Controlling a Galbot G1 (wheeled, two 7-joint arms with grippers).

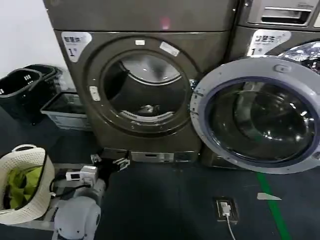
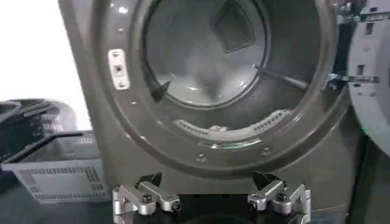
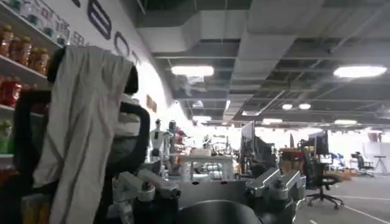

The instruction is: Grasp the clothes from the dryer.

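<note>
- Head view: left gripper [image 1: 109, 162] sits low in front of the dryer [image 1: 145, 80], just below the round port, fingers spread apart, nothing between them.
- The clothes [image 1: 148, 108] lie as a small dark and whitish bundle on the drum floor, up and ahead of the left gripper, well apart from it.
- The dryer door [image 1: 257, 112] hangs swung wide open, off to the gripper's right.
- White basket [image 1: 25, 182] holding yellow-green cloth [image 1: 21, 186] stands just to the left of the arm; black baskets [image 1: 25, 87] and a grey crate [image 1: 65, 110] sit farther ahead on the left by the wall.
- Left wrist view: left gripper [image 2: 210, 195] open wide and empty, both fingertips [image 2: 149, 181] pointing at the dryer [image 2: 85, 73] front under the port rim.
- A pale patch [image 2: 217, 128] at the drum lip straight ahead is possibly the clothes; too blurred to be sure.
- Grey crate [image 2: 58, 173] lies beside the gripper.
- Right wrist view: right gripper [image 3: 210, 195] open, holding nothing, aimed away at a room with a chair draped in grey cloth [image 3: 82, 128].
</note>
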